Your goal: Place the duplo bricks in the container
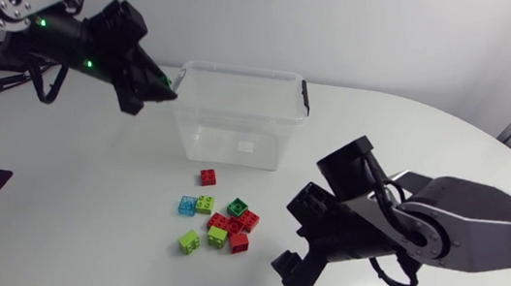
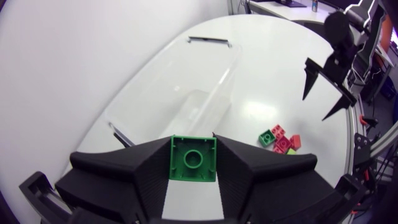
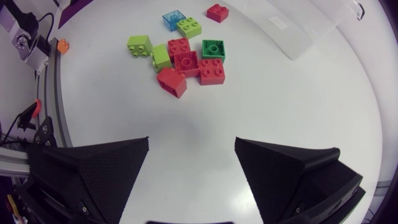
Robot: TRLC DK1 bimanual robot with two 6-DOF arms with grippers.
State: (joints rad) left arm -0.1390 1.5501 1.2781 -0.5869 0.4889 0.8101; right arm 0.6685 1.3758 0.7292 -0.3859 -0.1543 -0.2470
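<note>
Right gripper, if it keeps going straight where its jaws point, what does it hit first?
Likely the bare table just short of the duplo bricks; otherwise the tilted red brick nearest it. Depth is unclear.

Duplo bricks (image 1: 217, 221) cluster on the table (image 1: 432, 135) before the container (image 1: 240, 112); the left gripper (image 1: 162, 92), clasping a brick (image 2: 193, 158), hangs at its left rim.

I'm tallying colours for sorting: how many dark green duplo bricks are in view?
2. One green brick is held between the left gripper's fingers, near the container. The other green brick lies on the table in the cluster, beside red bricks. None seems hidden.
</note>
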